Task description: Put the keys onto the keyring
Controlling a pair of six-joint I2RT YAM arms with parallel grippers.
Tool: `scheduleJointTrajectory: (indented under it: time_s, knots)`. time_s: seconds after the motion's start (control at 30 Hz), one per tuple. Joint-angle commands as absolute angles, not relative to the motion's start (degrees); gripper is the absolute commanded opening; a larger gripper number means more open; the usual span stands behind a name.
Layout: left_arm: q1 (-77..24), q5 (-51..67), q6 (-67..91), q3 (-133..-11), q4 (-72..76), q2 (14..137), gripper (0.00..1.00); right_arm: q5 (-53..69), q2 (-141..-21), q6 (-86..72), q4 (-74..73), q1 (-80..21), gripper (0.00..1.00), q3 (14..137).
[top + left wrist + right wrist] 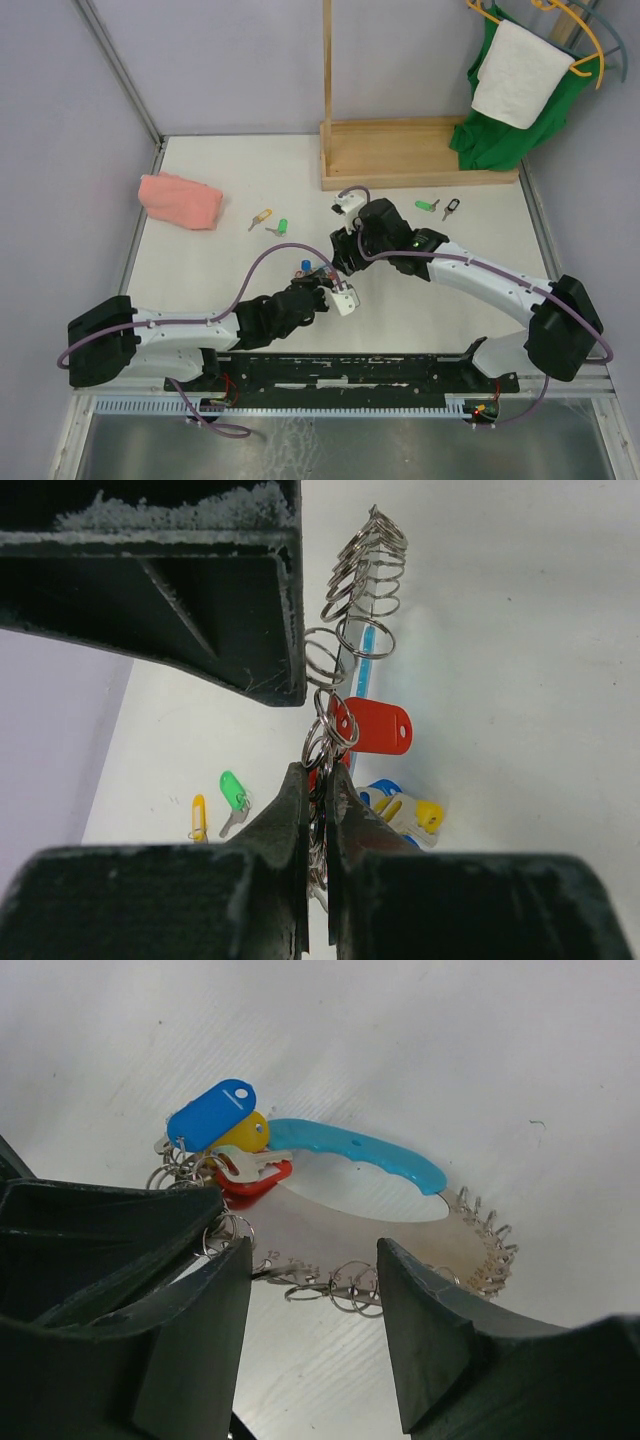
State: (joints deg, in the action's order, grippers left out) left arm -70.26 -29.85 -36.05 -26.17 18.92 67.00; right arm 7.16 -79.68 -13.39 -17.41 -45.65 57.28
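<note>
While the left hand pinches the keyring tight between its closed fingers, the right hand stands open astride its small rings above the bench.

top external: fixed high above and behind the arm bases, facing steeply down; far from the keyring, which lies near frame centre. left wrist: on the left gripper, almost touching the keyring, facing along the table. right wrist: on the right gripper, close above the keyring, facing down. all three share the keyring; top external and left wrist also share the yellow key and green key beyond it
</note>
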Motion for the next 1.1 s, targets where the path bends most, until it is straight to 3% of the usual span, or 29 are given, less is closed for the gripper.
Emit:
scheduleJointTrajectory:
  time_s: [0.0, 0.23, 0.77, 1.07]
  knots:
    - [-70.58, -32.34, -34.53, -29.78, 22.50, 66.68, 0.03, 2.26, -78.63, -11.00, -21.62, -45.71, 0.60, 59.95]
    - [-70.58, -34.36, -32.15, -30.03, 21.71, 66.60, 0.03, -2.23, -74.27, -9.89, -24.52, -45.70, 0.55, 58.60]
    - [-70.58, -37.46, -23.20, -31.27, 21.26, 67.92, 0.03, 5.44, -71.86, -24.18, -15.97, -45.71, 0.39, 53.87]
    - [-70.58, -40.80, -18.14, -33.27, 19.23, 69.16, 0.03, 6.38, -71.13, -31.48, -13.43, -45.78, 0.35, 50.78]
